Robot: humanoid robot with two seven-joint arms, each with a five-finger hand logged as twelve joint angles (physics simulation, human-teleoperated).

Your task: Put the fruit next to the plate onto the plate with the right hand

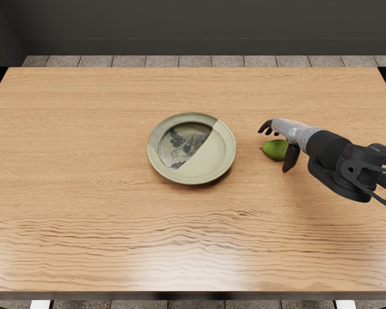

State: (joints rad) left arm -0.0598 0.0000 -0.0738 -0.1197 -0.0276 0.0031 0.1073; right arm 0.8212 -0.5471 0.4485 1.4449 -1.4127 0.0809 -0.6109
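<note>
A small green fruit (275, 149) lies on the wooden table just right of a round green-and-cream plate (222, 154) with a dark painted motif. My right hand (278, 143) reaches in from the right edge and hovers over the fruit. Its dark fingertips (266, 127) curve down on the far side and the thumb (290, 158) points down on the near side. The fingers bracket the fruit without closing on it, and the fruit still rests on the table. Part of the fruit's right side is hidden behind the hand. Nothing lies on the plate.
The wooden table (116, 225) stretches wide to the left and front of the plate. A tiled floor strip (180, 61) and dark wall lie beyond the table's far edge. My right forearm (347, 167) crosses the table's right side.
</note>
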